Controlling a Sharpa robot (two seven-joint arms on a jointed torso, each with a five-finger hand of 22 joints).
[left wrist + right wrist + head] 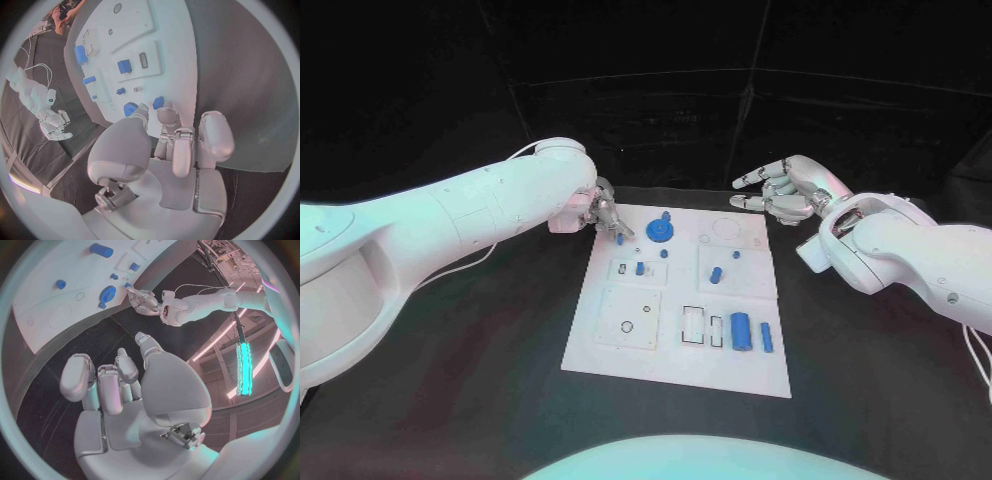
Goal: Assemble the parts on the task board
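Note:
The white task board (733,372) lies mid-table. My left hand (604,214) hovers over its far left corner, fingers pointing down at a small blue piece (619,238). In the left wrist view the fingertips (165,115) sit right at that piece (159,102); whether they grip it is unclear. A round blue part (661,234) stands just beside it. More blue pieces (715,274) lie mid-board, and two blue cylinders (740,330) lie near the front right. My right hand (783,190) floats past the far right corner, fingers spread, holding nothing.
Black table surrounds the board on every side. Outlined recesses (629,320) mark the board's front left area. A dark wall stands behind the table.

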